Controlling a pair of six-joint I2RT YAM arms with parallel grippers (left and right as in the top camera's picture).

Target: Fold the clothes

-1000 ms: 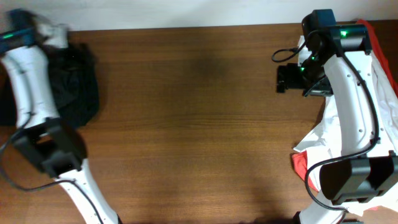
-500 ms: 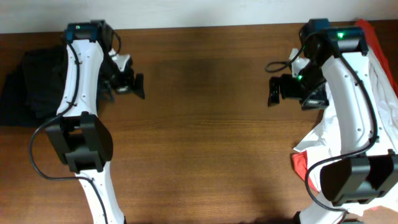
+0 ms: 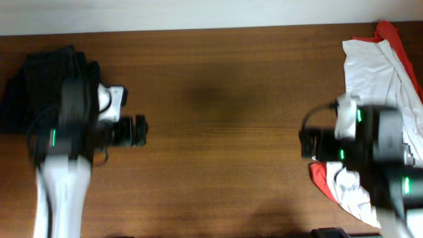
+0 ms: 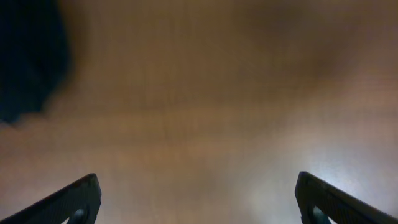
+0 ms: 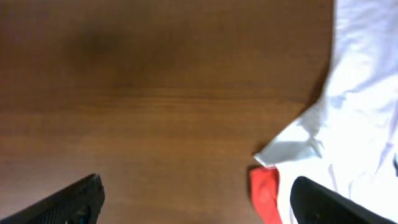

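Observation:
A pile of black clothes (image 3: 36, 86) lies at the table's left edge; its dark edge shows blurred in the left wrist view (image 4: 25, 62). A white T-shirt (image 3: 373, 69) lies over a red one (image 3: 391, 34) at the right edge. In the right wrist view the white shirt (image 5: 367, 93) lies at the right and a red corner (image 5: 264, 190) between the fingers. My left gripper (image 3: 141, 131) is open and empty over bare wood, right of the black pile; its view (image 4: 199, 208) shows wide-apart fingers. My right gripper (image 3: 305, 144) is open and empty, just left of the white and red clothes (image 5: 199, 208).
The brown wooden table (image 3: 218, 99) spans the view, with a pale wall strip along its far edge. A red cloth corner (image 3: 320, 177) sticks out under the right arm near the front right.
Both arms have pulled back toward the near side. The left gripper left the black pile and swung right over the table. The right gripper moved down, off the white shirt's far part.

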